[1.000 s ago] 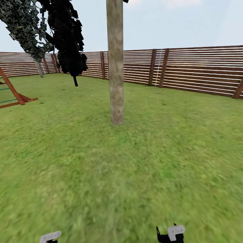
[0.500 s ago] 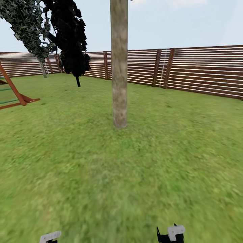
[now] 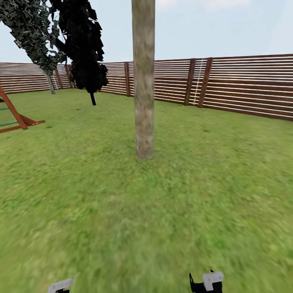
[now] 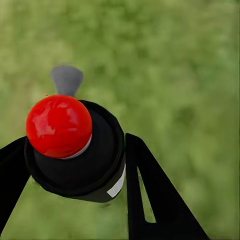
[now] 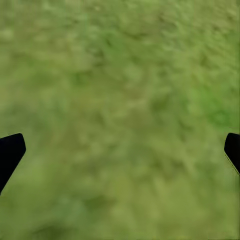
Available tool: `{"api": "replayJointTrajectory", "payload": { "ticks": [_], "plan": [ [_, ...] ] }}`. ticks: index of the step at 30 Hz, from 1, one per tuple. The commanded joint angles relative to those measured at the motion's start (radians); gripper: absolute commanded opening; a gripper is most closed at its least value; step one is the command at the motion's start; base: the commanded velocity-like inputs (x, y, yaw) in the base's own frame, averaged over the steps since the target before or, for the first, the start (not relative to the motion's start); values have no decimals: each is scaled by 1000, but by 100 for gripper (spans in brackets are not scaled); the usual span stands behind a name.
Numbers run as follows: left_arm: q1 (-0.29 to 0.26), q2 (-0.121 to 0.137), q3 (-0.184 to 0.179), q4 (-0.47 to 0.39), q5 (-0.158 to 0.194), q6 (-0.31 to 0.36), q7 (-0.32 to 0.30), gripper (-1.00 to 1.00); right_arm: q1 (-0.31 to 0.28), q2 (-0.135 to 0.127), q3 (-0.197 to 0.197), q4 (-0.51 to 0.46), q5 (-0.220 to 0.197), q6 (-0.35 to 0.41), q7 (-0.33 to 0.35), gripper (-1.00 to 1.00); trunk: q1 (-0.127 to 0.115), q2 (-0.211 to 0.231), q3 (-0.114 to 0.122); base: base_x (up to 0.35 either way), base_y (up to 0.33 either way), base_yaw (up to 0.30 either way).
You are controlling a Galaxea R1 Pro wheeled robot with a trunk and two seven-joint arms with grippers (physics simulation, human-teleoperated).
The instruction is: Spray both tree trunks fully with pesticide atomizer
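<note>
In the head view, one pale tree trunk (image 3: pixel 144 81) stood upright on the grass lawn (image 3: pixel 122 211) a little ahead of the robot, near the middle of the picture. Its bark was mottled grey-tan with brownish patches, and it looked slightly narrower at the base; its crown was cut off by the picture's upper edge. Behind it ran the reddish-brown slat fence (image 3: pixel 244 87), closing the garden. To the left, farther away, a near-black cone-shaped tree (image 3: pixel 83 49) and a grey-green leafy tree (image 3: pixel 30 32) leaned in front of the fence, and part of a red-brown wooden frame (image 3: pixel 16 116) stood on the grass at the left edge.

At the bottom edge of the head view, small parts of both arms were visible over the grass.

In the left wrist view, the left end effector (image 4: pixel 75 165) was closed on the pesticide atomizer (image 4: pixel 80 155). This was a black round body with a shiny red ball on top and a grey nozzle, seated between the two black fingers (image 4: pixel 150 195), with blurred grass below it. One finger touched its side.

In the right wrist view, the right end effector (image 5: pixel 120 150) was spread wide and held nothing; its black fingertips (image 5: pixel 10 152) showed at opposite edges, with grass between them.
</note>
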Motion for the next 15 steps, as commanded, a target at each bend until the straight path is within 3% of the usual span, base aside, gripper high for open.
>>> {"api": "replayJointTrajectory", "payload": {
  "ticks": [1,15],
  "plan": [
    [-1,0,1,1,5,-3,-4,-100,-1,-1,8,0,4,0,-10,100,0,0,-1,337,0,0],
    [-1,0,1,1,5,-3,-4,-100,-1,2,8,-1,3,0,-10,100,0,0,-1,337,0,0]
  ]
}}
